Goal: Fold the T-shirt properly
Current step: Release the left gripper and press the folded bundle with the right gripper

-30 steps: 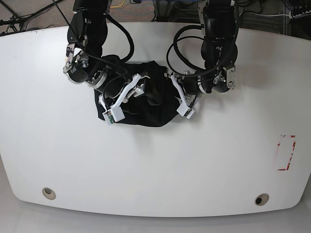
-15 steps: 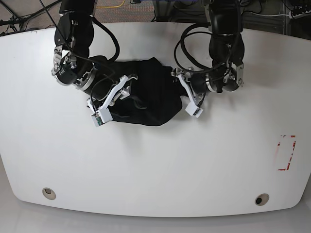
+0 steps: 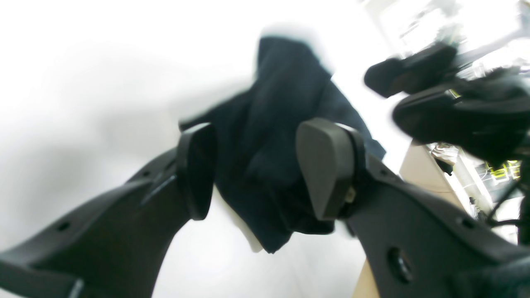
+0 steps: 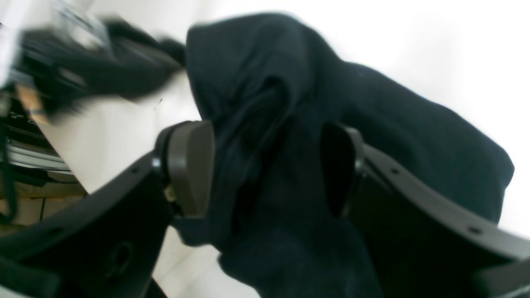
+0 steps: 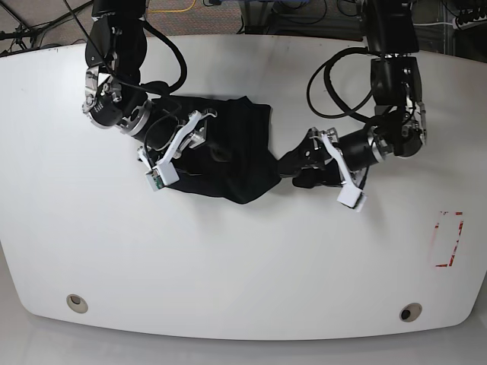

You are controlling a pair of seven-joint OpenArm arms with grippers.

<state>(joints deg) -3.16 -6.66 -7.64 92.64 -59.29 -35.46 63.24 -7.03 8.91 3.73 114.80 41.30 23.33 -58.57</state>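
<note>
The black T-shirt (image 5: 228,156) lies crumpled in a heap on the white table (image 5: 243,258), left of centre. My right gripper (image 5: 199,148) is over the heap's left side. In the right wrist view its jaws (image 4: 267,140) stand open, and folds of the T-shirt (image 4: 372,136) fill the gap between the pads (image 4: 190,165). My left gripper (image 5: 295,169) is just off the heap's right edge. It is open (image 3: 258,136), with the T-shirt (image 3: 281,95) lying beyond and between its pads (image 3: 327,165), not pinched.
A red-outlined rectangle (image 5: 447,239) is marked near the table's right edge. Two round holes (image 5: 76,303) (image 5: 409,312) sit near the front edge. Cables and stands lie beyond the table's far edge. The other arm (image 3: 455,107) shows blurred in the left wrist view.
The left gripper has opened, let go of the cloth and drawn back to the right, off the heap. The right gripper stayed on the heap's left side. The heap stayed in about the same place.
</note>
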